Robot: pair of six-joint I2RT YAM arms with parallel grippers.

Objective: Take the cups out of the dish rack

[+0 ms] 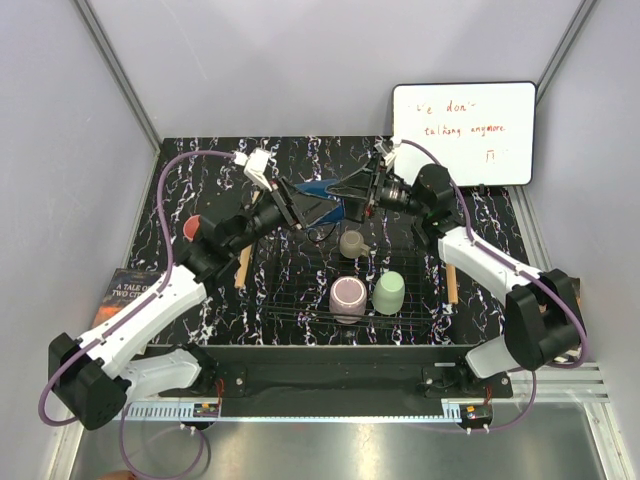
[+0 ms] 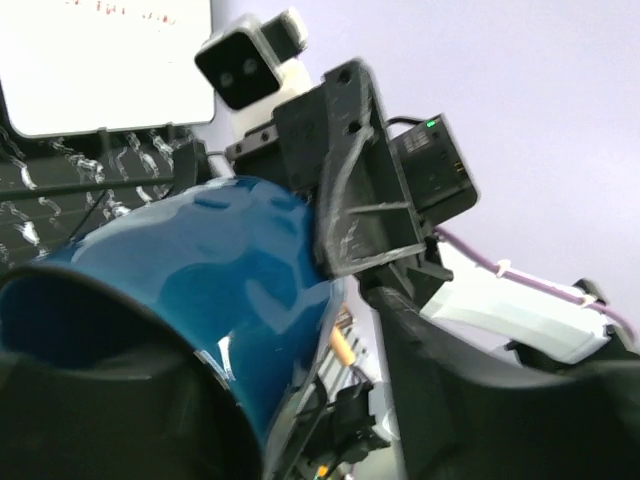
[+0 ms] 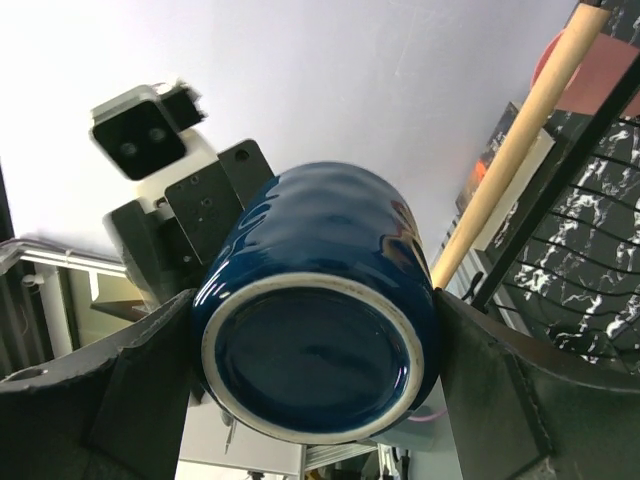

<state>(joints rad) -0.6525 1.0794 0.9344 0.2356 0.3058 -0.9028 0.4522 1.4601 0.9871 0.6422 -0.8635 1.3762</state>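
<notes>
One whiteboard [image 1: 463,133] beyond the dish rack [image 1: 450,285] reads "anymore".

Black marble-pattern table [image 1: 215,178] with white veins. Plain pale grey walls [image 1: 300,60] on three sides, with metal posts [image 1: 115,70] in the corners. Whiteboard [image 1: 462,133] with red writing stands at the far right corner. Book [image 1: 125,288] at the left edge. Bright, even light.

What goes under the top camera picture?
Left gripper and right gripper meet at the dark blue cup by the dish rack.
</notes>
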